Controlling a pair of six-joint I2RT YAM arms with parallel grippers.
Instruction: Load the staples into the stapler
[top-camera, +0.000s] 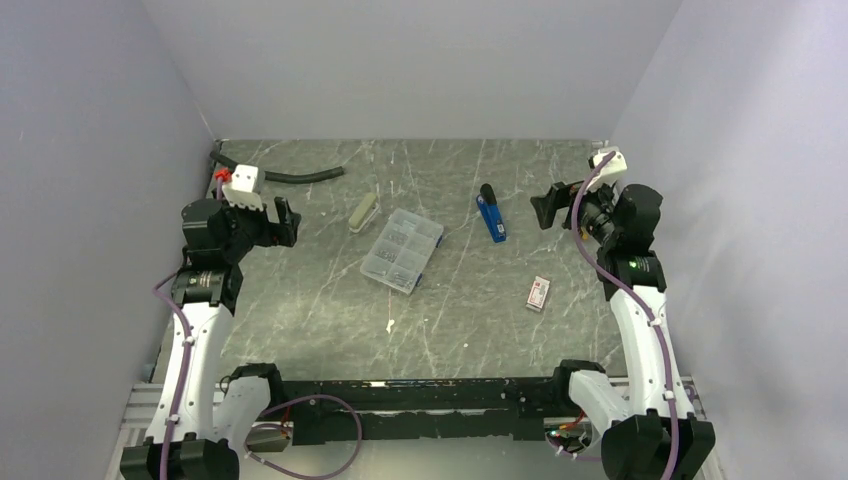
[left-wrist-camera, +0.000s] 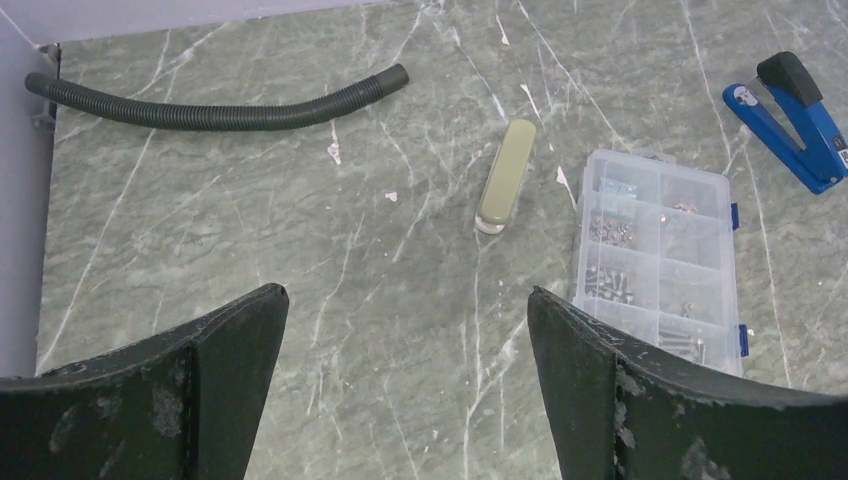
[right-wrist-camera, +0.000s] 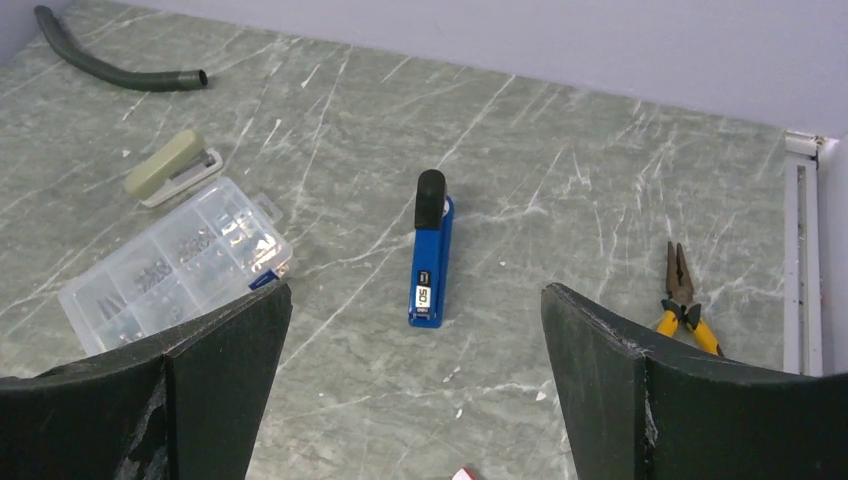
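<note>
A clear compartment case (top-camera: 402, 250) lay shut near the middle of the table (top-camera: 300, 320), its long axis slanting from far right to near left. Small silvery metal parts sat in several of its compartments, though I could not tell what kind. A small white staple box (top-camera: 538, 293) with red on it lay closed toward the right edge, nearer the front than the case. Its contents were hidden, so no staples showed.

Two staplers were on the table, and I could not tell which one the task meant. The blue stapler (top-camera: 490, 213) lay flat in the far half, right of the case and apart from it. Its long axis ran from far edge to near edge with a slight slant, and its black end pointed toward the far edge. The beige stapler (top-camera: 363, 213) lay just beyond the case's far left corner, slanted, not touching the case.

A dark ribbed hose (top-camera: 290, 177) curved out from the far left corner. Yellow-handled pliers (right-wrist-camera: 683, 300) lay near the right edge, seen only from the right wrist. A small white scrap (top-camera: 390, 325) sat toward the front, near the middle.

The left gripper (top-camera: 285, 222) hung over the left side with its jaws spread wide, grasping nothing and touching nothing. The right gripper (top-camera: 545, 208) hung over the far right side, beside the blue stapler but clear of it, jaws likewise spread wide and bare.
</note>
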